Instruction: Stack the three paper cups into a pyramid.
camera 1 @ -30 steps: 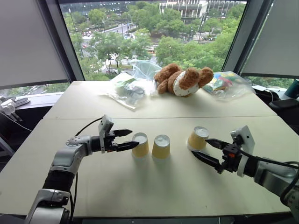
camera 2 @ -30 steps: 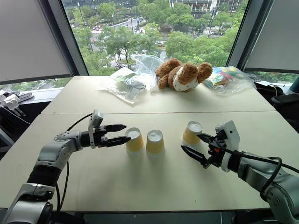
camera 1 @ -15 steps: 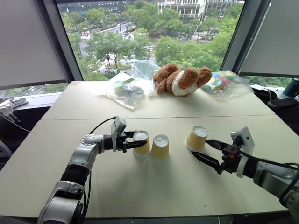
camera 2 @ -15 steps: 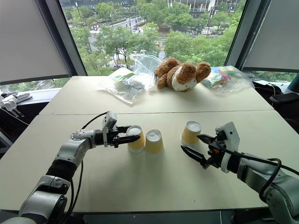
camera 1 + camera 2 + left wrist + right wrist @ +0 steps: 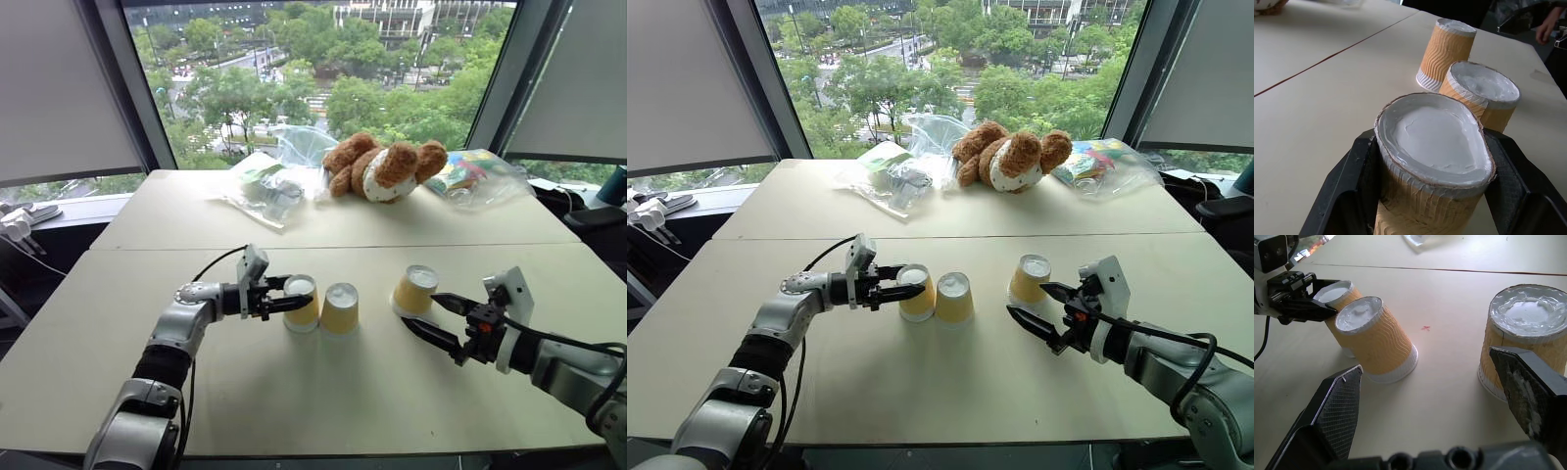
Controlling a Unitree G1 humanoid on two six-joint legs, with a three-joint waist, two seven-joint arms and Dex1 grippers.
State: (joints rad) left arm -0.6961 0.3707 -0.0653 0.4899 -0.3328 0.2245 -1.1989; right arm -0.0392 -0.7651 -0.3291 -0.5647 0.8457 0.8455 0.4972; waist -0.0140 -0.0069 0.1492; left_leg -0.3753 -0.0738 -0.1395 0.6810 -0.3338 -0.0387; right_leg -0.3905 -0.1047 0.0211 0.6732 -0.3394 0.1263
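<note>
Cups first: all three yellow paper cups sit upside down on the pale worktop (image 5: 294, 392), white bases up, none stacked. Left cup (image 5: 301, 303) is pinched near its top between the black fingers of the left claw (image 5: 296, 297), one finger on each side, and in the left wrist view its base looks squashed a bit out of round. It leans slightly and seems to touch the middle cup (image 5: 340, 308) right beside it. Third cup (image 5: 415, 291) stands well apart on the right side.

Right claw (image 5: 438, 318) hovers just in front of that third cup with its fingers spread wide, holding nothing; the right wrist view shows the cup off to the right, behind the right-hand finger, not touched.

Further back on the worktop there's a brown teddy bear (image 5: 384, 169) lying on its side, some clear plastic bags (image 5: 269, 186) to its left and a colourful bag (image 5: 470, 176) to its right.
</note>
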